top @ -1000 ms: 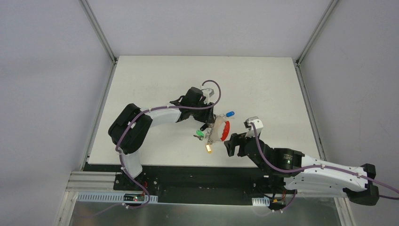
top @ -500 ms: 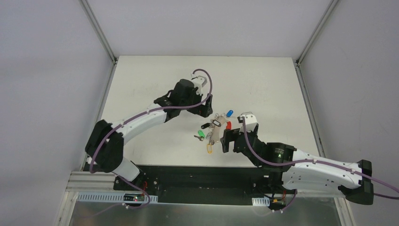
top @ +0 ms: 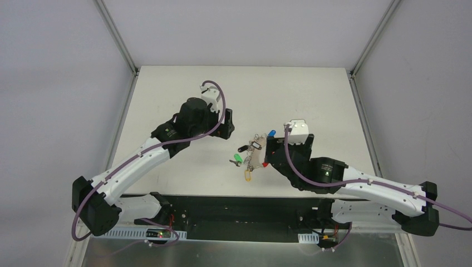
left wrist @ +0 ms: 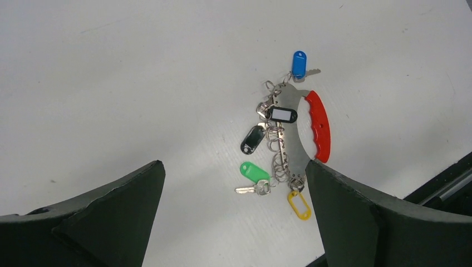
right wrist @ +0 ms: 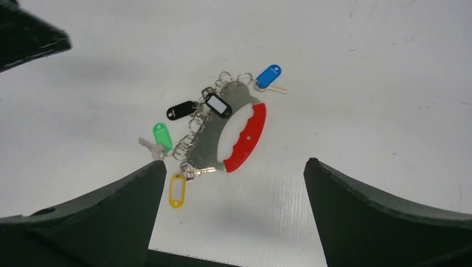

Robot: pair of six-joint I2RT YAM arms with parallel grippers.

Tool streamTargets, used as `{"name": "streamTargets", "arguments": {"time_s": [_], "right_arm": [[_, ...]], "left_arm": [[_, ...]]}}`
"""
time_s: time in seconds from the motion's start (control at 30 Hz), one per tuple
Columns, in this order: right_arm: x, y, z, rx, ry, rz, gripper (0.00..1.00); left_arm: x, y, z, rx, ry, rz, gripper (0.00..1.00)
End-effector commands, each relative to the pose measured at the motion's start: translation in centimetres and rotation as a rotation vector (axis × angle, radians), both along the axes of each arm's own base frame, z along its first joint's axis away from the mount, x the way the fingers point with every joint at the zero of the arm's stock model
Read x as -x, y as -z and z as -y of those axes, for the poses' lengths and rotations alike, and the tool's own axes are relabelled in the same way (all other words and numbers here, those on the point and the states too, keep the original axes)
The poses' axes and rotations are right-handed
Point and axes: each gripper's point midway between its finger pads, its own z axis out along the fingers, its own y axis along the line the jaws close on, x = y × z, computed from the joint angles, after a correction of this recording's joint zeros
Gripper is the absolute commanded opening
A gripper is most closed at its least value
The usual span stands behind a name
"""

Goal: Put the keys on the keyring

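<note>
Hovering over the white bench [top: 311, 94], the left tool [top: 227, 125] and the right tool [top: 269, 154] are both standing spread wide, gripping nothing. The keyring [right wrist: 207, 146] is lying flat on the bench between them, a silvery plate with its curved red section [right wrist: 246, 138] facing the right arm. Seen from above, the right tool is hanging just beside that red edge and partly hiding it, while the left tool is sitting apart, farther back and to the left.

The keys are fanning out along the plate's silvery outer edge, bunched with a cluster of small wire rings. The blue key [right wrist: 269, 76] is lying at the far end and the yellow one [right wrist: 177, 191] at the near end. The green key [right wrist: 161, 135] and a black one [right wrist: 181, 109] are pointing away to the left. A black-framed white tag [right wrist: 218, 105] is resting on the plate itself.
</note>
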Motion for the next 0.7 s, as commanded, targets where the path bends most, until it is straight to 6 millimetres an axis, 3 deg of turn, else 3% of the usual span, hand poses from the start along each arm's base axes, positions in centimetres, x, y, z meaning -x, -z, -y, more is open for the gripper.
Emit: {"name": "streamTargets", "arguments": {"time_s": [0.0, 0.3, 0.47, 0.67], "right_arm": [[-1.5, -4.0, 3.5, 0.023, 0.177, 0.149, 0.99], [-1.9, -7.5, 5.0, -0.05, 0.218, 0.245, 0.99], [-2.0, -8.3, 5.6, -0.064, 0.244, 0.274, 0.99], [-2.3, -8.0, 5.4, -0.005, 0.261, 0.284, 0.99]], "left_arm": [[1.4, -2.2, -2.6, 0.005, -0.066, 0.017, 0.99], [4.9, -6.5, -4.2, 0.069, 0.006, 0.111, 0.99], [5.8, -7.5, -5.1, 0.076, 0.014, 0.147, 0.99], [5.9, -7.5, -6.4, 0.076, -0.046, 0.162, 0.99]]}}
